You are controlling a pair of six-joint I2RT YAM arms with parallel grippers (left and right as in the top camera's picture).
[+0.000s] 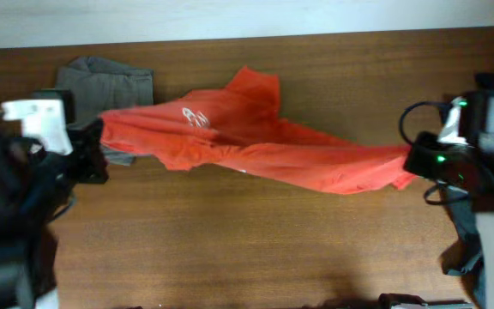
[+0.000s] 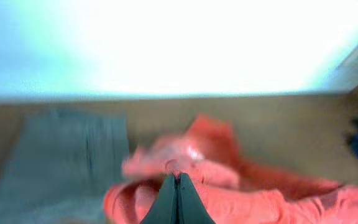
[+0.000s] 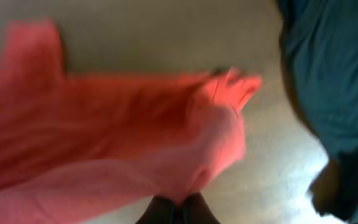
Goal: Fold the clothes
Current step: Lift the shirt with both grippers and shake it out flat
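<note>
The orange-red T-shirt (image 1: 256,146) with white chest lettering (image 1: 194,118) is stretched in a long band across the wooden table. My left gripper (image 1: 95,146) is shut on its left end; in the left wrist view the fingertips (image 2: 178,178) pinch orange fabric (image 2: 241,199). At the other side my right gripper (image 1: 413,161) is shut on the shirt's right end, and in the right wrist view the cloth (image 3: 135,143) bunches into the closed jaws (image 3: 179,204). Both wrist views are blurred.
A grey-brown garment (image 1: 105,81) lies flat at the back left, partly under the shirt, and shows as a grey sheet (image 2: 61,155) in the left wrist view. A dark blue-grey garment (image 1: 466,245) lies near the right edge (image 3: 334,81). Bare wood (image 1: 247,249) fills the front.
</note>
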